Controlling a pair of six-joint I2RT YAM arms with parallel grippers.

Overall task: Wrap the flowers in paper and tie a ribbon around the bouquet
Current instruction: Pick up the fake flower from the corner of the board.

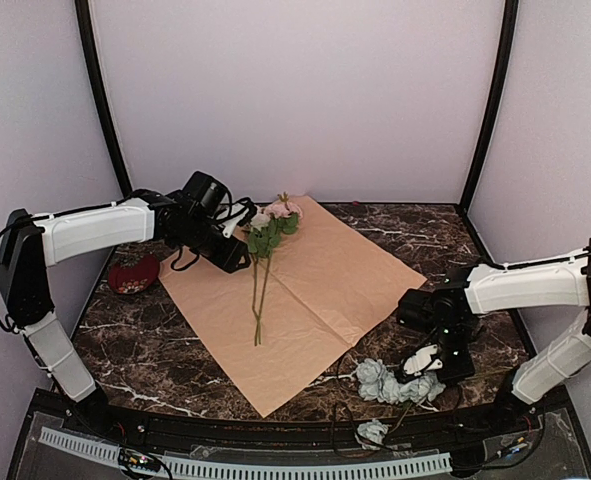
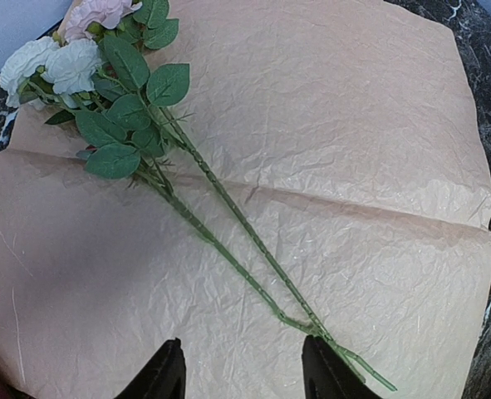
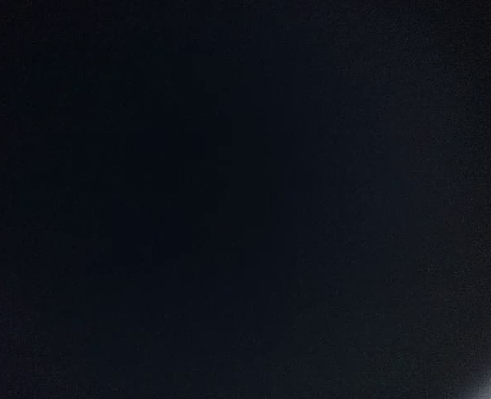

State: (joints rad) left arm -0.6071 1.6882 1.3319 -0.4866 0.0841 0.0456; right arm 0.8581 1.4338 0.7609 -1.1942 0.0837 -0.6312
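Early days from where I stand: the paper [image 1: 325, 280] lies spread flat on the desk [image 1: 175, 350], peach face up, one sheet with no edge folded over yet. Some of the flowers [image 1: 273, 222] are laid on it near its far left corner, heads toward the back wall and stems running down toward the middle. In the left wrist view I count three heads there, one pink and two white, on two long stems I can follow. The rest are off the sheet at the near right: a clump of pale blue heads [image 1: 383, 380], too bunched to count, and one loose head [image 1: 372, 432] closer to the edge. The right gripper [image 1: 433, 362] is down on that clump. Its own camera is black, so I cannot tell whether it has clenched on a stem. The left gripper [image 2: 245, 378] hovers over the sheet beside the stems, fingers apart with nothing between them. I judge that gathering, rolling and tying all remain. I cannot pick out the ribbon anywhere, and no bouquet exists yet.
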